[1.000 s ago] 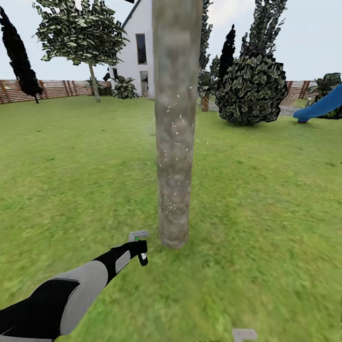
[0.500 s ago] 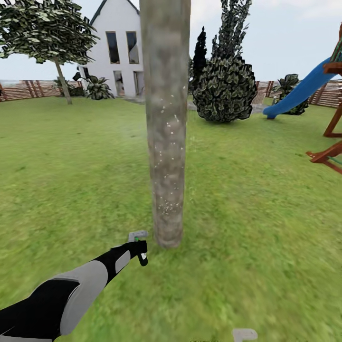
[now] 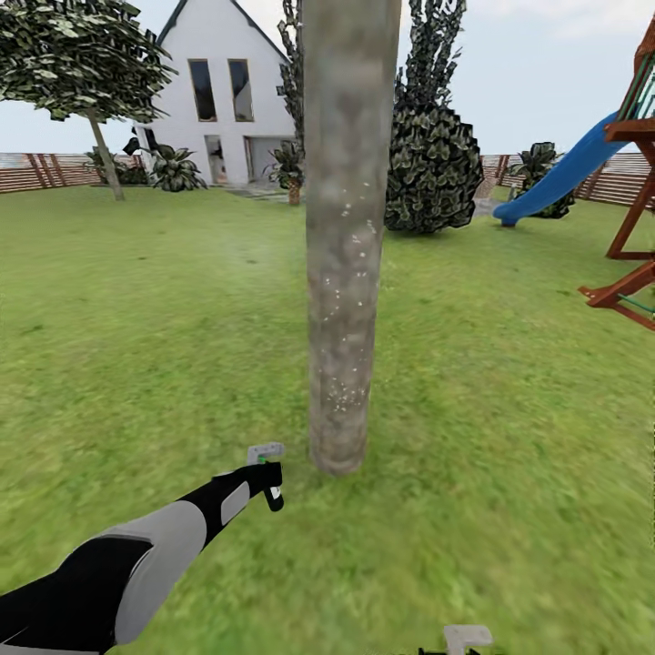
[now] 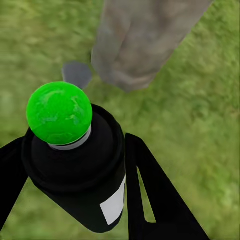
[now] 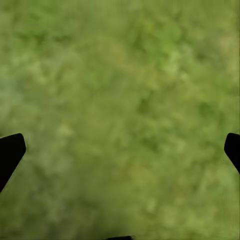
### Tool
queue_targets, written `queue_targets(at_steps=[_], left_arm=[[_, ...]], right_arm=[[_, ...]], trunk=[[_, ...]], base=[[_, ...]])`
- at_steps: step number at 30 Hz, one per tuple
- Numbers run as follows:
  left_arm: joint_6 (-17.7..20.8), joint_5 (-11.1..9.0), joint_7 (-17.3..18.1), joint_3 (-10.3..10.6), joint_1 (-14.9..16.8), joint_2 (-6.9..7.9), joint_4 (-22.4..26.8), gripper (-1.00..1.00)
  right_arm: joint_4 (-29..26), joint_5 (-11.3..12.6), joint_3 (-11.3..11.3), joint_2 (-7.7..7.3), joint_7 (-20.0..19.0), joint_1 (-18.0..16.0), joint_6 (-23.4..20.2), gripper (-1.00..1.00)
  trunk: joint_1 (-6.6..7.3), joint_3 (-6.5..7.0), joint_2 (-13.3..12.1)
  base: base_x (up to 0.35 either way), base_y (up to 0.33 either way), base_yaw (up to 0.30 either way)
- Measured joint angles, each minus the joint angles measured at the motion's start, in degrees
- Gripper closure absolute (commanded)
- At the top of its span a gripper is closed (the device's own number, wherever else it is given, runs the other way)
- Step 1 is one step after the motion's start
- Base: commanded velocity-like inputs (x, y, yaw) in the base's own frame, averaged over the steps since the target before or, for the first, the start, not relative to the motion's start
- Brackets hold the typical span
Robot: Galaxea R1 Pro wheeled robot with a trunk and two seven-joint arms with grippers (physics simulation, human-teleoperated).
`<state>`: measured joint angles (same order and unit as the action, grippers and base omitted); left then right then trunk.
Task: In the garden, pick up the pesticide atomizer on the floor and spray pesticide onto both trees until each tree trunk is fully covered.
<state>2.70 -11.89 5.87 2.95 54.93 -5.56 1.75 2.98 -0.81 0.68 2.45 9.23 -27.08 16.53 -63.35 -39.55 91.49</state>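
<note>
Left gripper held low, near-left of the tree trunk, at the end of the black-and-grey left arm. In left wrist view: gripper clamped on the pesticide atomizer, black bottle body w/ whitish label seated between the two dark fingers, one finger pressed along each side, touching. Bright green round cap on top of the bottle, pointing toward the trunk base. Small grey piece just beyond the cap; cannot tell exactly what it is. In head view, atomizer barely visible at the gripper tip, a grey bit and a green dot, near the foot of the trunk but not touching it.

Trunk: thick, straight, grey-brown, mottled, dotted w/ tiny white specks around mid height, rising out of frame at centre. Lawn all around.

Right gripper: fingers wide apart, dark tips at opposite edges of right wrist view, nothing between them, blurred grass behind.

Far left: second tree w/ flat leafy crown on a thin trunk. Far centre: white house, big dark bush right of the trunk. Far right: blue slide and wooden playset. Brown slatted fence along the back.
</note>
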Motion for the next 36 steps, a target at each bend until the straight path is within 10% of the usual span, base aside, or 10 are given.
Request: queue_targets(at_steps=[36], left_arm=[[0.0,0.0,0.0,0.1,0.0,1.31,0.1,1.0]], right_arm=[[0.0,-0.1,0.0,-0.36,0.0,1.2,0.7,-1.0]], trunk=[[0.01,-0.14,0.0]], base=[[0.051,0.35,-0.259]])
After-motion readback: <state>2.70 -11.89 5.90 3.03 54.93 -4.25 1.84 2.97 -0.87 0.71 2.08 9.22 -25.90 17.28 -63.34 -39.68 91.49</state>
